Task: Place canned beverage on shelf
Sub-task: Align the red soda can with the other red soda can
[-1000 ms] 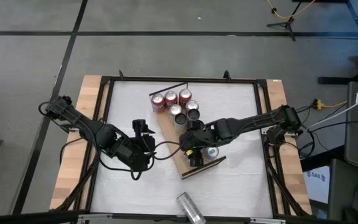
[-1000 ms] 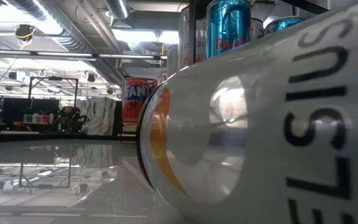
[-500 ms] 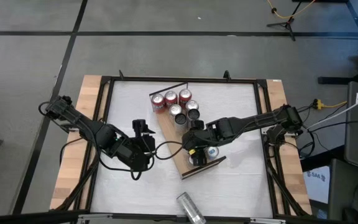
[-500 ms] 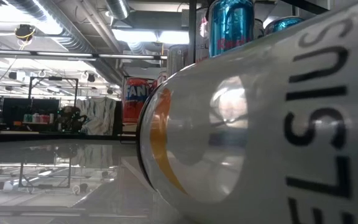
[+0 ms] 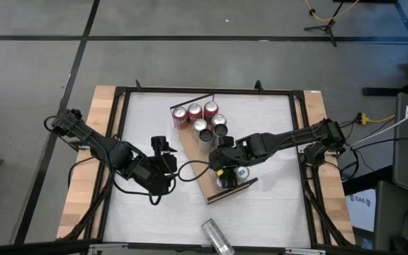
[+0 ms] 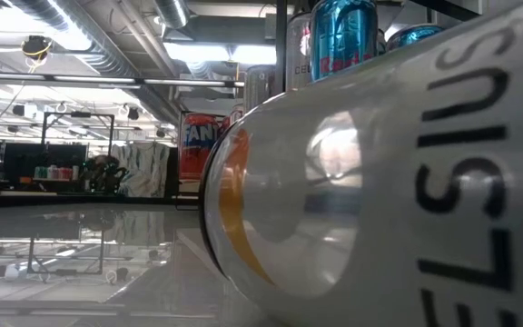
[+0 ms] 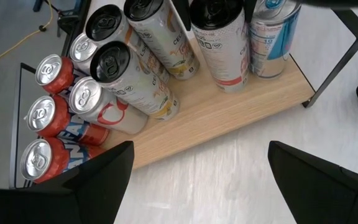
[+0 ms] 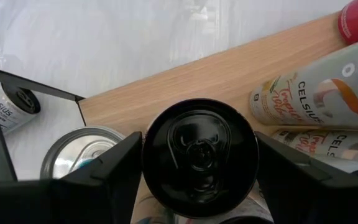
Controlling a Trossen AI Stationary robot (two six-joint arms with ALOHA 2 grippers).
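Observation:
The shelf [image 5: 198, 159] is a light wooden board lying slantwise on the white table, with a black rail [image 5: 232, 191] at its near end. Red and white cans [image 5: 200, 120] stand bunched at its far end. My right gripper [image 5: 222, 167] is over the near end, shut on a tall white canned beverage with a black top [image 8: 199, 155] [image 7: 219, 43]. A blue can [image 5: 242, 172] stands right beside it by the rail. My left gripper [image 5: 163, 152] hangs open over the table, left of the shelf, with nothing between its fingers [image 7: 98, 180]. My right gripper pinches the black-topped can's upper part [image 8: 154, 155] between its two fingers, one on each side. The fingers come slanting down from above and from the table's right. The can leans a little, and its red-banded base [image 7: 232, 81] is down at the board.
A white can [image 5: 217, 237] lies on its side near the table's front edge and fills most of the low view [image 6: 379, 182]. Bare white tabletop [image 5: 147, 212] spreads left and in front of the shelf. Black frame bars [image 5: 119, 142] run along the table's sides.
My right gripper has shifted slightly to the right, and the black-topped can has leaned with it, so more of the can's body shows near the rail. In the low view the blue can has shifted and leaned a little. My left gripper has kept still.

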